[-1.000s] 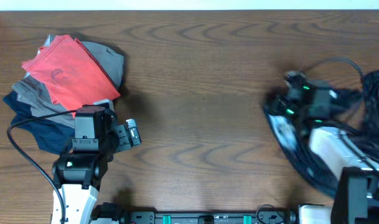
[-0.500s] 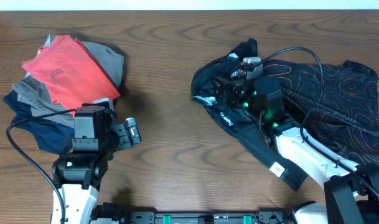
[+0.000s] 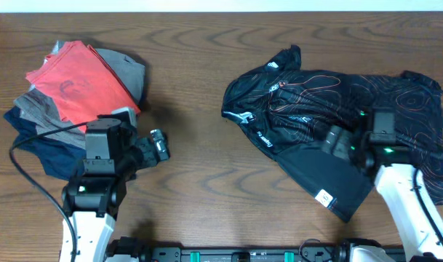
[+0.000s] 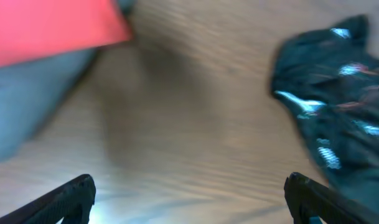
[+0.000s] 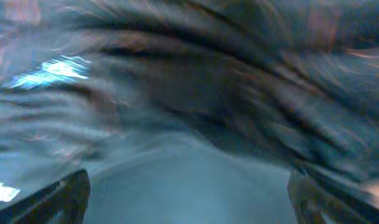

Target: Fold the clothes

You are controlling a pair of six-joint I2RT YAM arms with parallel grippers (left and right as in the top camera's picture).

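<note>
Black, shiny sports jersey (image 3: 316, 102) with thin orange contour lines and white lettering lies spread and rumpled on the brown wooden table (image 3: 221, 58), towards three o'clock in the overhead view. It is one garment, unfolded, with one corner reaching down towards five o'clock.

At ten o'clock sits one heap of folded garments: a single red shirt (image 3: 79, 84) on top, grey cloth (image 3: 126, 73) under it and navy cloth (image 3: 39, 153) lowest. How many pieces make up the grey and navy layers cannot be told.

Two arms are in view. The left gripper (image 3: 157, 145), at eight o'clock just beside the heap, has its fingers spread wide over bare wood and grasps nothing. The right gripper (image 3: 330, 142), at four o'clock, hangs over the jersey's lower part; its wrist view is blurred but shows both fingers (image 5: 68, 190) far apart, released, with the dark fabric below them.
</note>
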